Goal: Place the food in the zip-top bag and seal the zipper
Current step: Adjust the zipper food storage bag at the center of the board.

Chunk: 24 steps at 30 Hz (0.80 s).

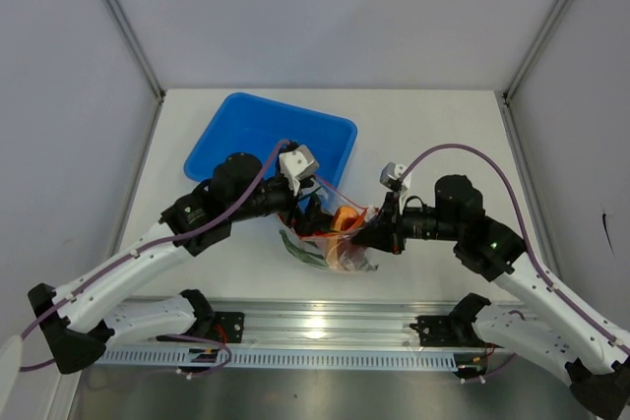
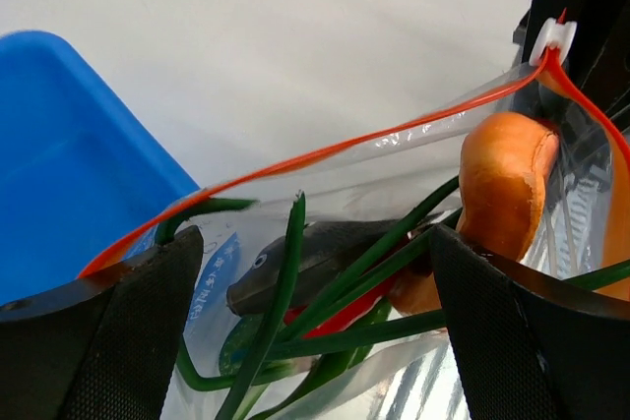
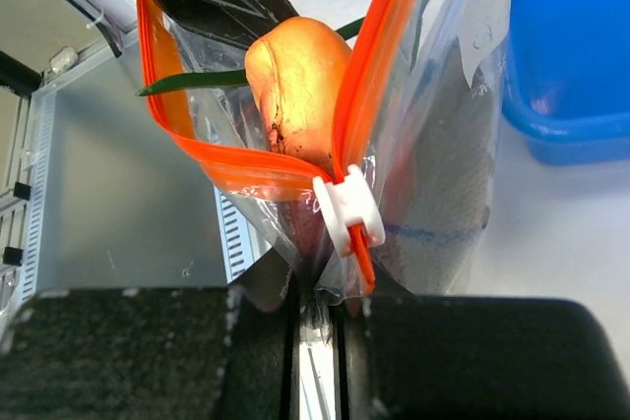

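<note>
The clear zip-top bag [image 1: 330,243] hangs between my two grippers, its mouth open. In the left wrist view it holds a grey piece [image 2: 315,263], a red chili [image 2: 345,317], green onion stalks [image 2: 281,292] and the orange slice [image 2: 502,184], which sits at the mouth. The orange-red zipper [image 2: 325,152] runs up to its white tip [image 2: 551,38]. My left gripper [image 2: 313,243] is open, with both fingers inside the bag's mouth. My right gripper [image 3: 315,287] is shut on the bag's corner just below the white tip [image 3: 346,213], and the orange slice [image 3: 295,86] shows between the zipper strips [image 3: 369,76].
The blue tray [image 1: 246,135] stands behind the bag at the left and shows in both wrist views [image 2: 59,174] [image 3: 571,46]. An aluminium rail [image 1: 325,327] runs along the table's near edge. Grey walls close in the table on three sides.
</note>
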Each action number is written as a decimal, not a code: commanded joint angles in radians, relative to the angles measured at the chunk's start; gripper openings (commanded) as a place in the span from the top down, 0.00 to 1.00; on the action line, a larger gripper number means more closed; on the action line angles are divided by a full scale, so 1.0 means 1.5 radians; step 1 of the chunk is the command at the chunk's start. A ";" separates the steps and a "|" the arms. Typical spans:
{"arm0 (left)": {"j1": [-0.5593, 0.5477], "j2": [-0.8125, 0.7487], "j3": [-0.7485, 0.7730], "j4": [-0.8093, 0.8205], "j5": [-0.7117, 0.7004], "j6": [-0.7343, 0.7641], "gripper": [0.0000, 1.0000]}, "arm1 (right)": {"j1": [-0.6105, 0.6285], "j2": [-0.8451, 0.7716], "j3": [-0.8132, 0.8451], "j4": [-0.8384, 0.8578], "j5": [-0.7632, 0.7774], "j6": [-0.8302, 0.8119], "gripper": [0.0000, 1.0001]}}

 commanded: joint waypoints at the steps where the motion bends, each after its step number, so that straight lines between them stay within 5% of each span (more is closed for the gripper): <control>1: 0.026 0.025 0.029 -0.020 0.019 0.010 0.01 | -0.009 -0.009 0.004 -0.064 0.001 0.001 1.00; 7: 0.026 0.049 -0.040 0.058 0.017 -0.032 0.11 | -0.008 -0.010 0.000 -0.075 0.010 0.007 1.00; 10: 0.025 0.046 -0.069 0.093 -0.061 -0.047 0.12 | -0.007 -0.010 -0.003 -0.076 0.012 0.010 1.00; 12: 0.024 0.031 -0.105 0.159 -0.109 -0.055 0.01 | -0.004 -0.009 -0.004 -0.077 0.012 0.011 1.00; 17: 0.024 0.033 -0.114 0.229 -0.083 -0.061 0.01 | 0.002 -0.012 -0.006 -0.079 0.017 0.009 1.00; 20: 0.024 0.051 -0.095 0.210 -0.042 -0.053 0.25 | 0.003 -0.011 -0.007 -0.077 0.019 0.010 1.00; 21: 0.024 0.050 -0.095 0.210 -0.040 -0.054 0.52 | 0.005 -0.012 -0.006 -0.077 0.020 0.009 1.00; 24: 0.024 0.046 -0.095 0.208 -0.047 -0.052 0.84 | 0.005 -0.013 -0.010 -0.076 0.018 0.008 1.00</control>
